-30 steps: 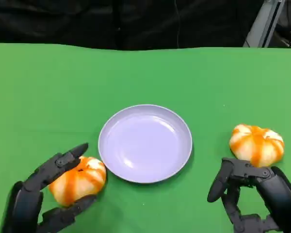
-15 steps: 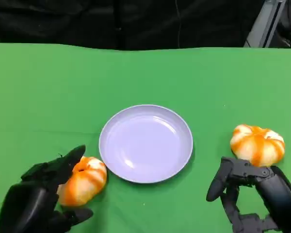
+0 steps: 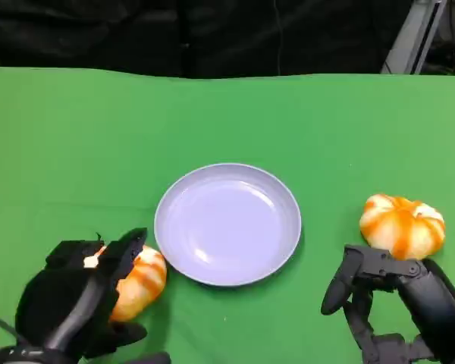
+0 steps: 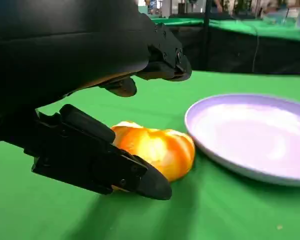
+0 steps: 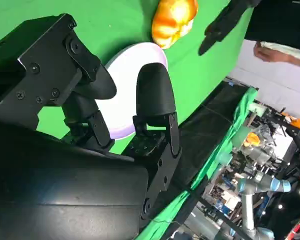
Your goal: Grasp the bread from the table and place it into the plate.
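An orange-and-white bread [image 3: 142,279] lies on the green table just left of the lilac plate [image 3: 227,173]. My left hand [image 3: 72,303] arches over its left side. In the left wrist view one finger [image 4: 105,165] lies along the near side of the bread [image 4: 157,149], while the upper fingers [image 4: 160,55] hover above it with a gap; the plate [image 4: 225,167] is beside it. A second bread [image 3: 403,225] sits to the plate's right. My right hand [image 3: 398,311] rests just in front of it, fingers nearly closed, holding nothing.
The table's far edge meets a dark backdrop. The right wrist view looks across the plate [image 5: 132,62] to the left bread [image 5: 174,20] and left hand [image 5: 230,20]; a person's hand [image 5: 272,52] shows beyond the table.
My left hand has turned and moved over the left bread, its fingers now arching around it. The bread and my right hand stay where they were.
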